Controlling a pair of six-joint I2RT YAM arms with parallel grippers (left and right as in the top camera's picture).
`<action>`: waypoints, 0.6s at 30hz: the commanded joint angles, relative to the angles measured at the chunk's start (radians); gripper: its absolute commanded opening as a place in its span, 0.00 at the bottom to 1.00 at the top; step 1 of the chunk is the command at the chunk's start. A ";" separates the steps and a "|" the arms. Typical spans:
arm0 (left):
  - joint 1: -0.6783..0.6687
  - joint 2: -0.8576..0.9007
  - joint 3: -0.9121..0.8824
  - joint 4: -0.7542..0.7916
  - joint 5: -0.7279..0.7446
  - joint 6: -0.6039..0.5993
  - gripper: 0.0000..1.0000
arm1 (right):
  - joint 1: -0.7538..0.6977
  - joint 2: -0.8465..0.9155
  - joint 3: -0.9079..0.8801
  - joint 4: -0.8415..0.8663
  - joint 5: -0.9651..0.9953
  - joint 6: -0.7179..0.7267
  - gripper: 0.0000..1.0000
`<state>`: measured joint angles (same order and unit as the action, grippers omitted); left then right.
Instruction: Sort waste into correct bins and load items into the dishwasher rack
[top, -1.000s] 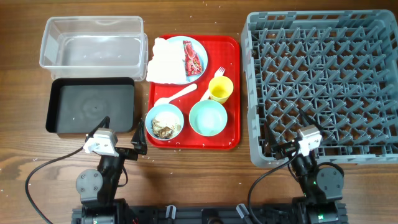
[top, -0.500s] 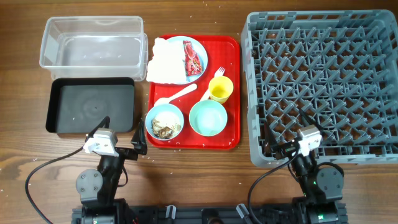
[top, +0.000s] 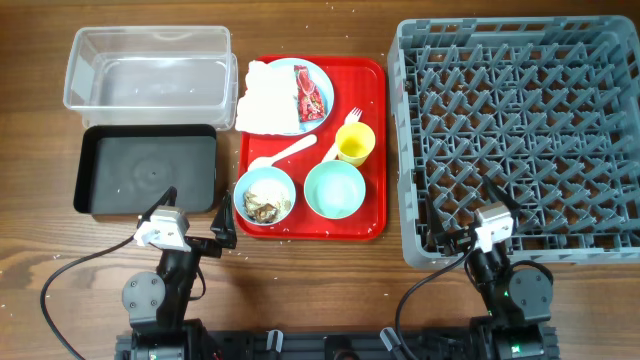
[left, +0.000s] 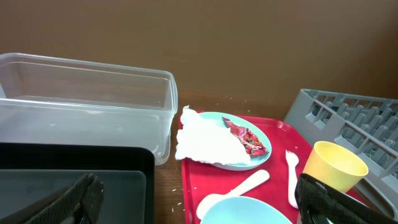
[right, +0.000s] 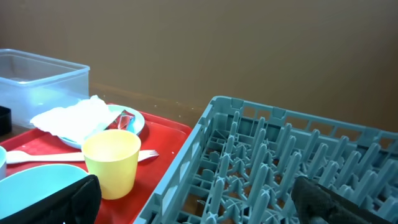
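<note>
Wood-grain tabletop (top: 320, 290) carries everything. A red serving tray (top: 372, 205) sits in the middle, a clear tub (top: 150, 70) far left, a black bin (top: 148, 170) just near of it, and a grey rack (top: 520, 130) on the right.

Both arms sit low at the near edge. The left pincer (top: 195, 217) is spread wide and empty, as is the right pincer (top: 466, 215).

The likely first pick is the waste on the blue plate (top: 326, 100) at the far end of the red tray. From the left pincer it lies far and to the right, and the left arm is nearer both to it and to the bins.

The crumpled napkin (top: 265, 98) covers the plate's left half. The red wrapper (top: 305, 92) lies just beside it, its long axis running near to far with a slight tilt.

Food scraps sit in the near-left bowl (top: 240, 192), closest to that pincer.

The spoon (top: 285, 153) lies diagonally, scoop near-left and handle far-right. The fork (top: 350, 118) pokes out beside the yellow cup (top: 354, 144), with an empty bowl (top: 335, 189) near of it. These lie closer to the right arm and the rack.
</note>
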<state>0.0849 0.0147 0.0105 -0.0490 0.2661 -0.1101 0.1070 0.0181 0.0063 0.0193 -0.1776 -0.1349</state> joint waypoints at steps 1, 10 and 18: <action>-0.005 -0.012 -0.005 0.000 -0.010 -0.002 1.00 | 0.005 -0.008 -0.001 0.008 0.019 -0.018 1.00; -0.005 -0.012 -0.005 0.044 0.006 -0.002 1.00 | 0.005 -0.008 -0.001 0.017 -0.006 0.037 1.00; -0.005 -0.012 -0.005 0.045 0.006 -0.003 1.00 | 0.005 -0.008 0.001 0.056 -0.041 0.163 1.00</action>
<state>0.0849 0.0143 0.0101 -0.0113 0.2665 -0.1101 0.1070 0.0181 0.0063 0.0475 -0.1871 -0.0154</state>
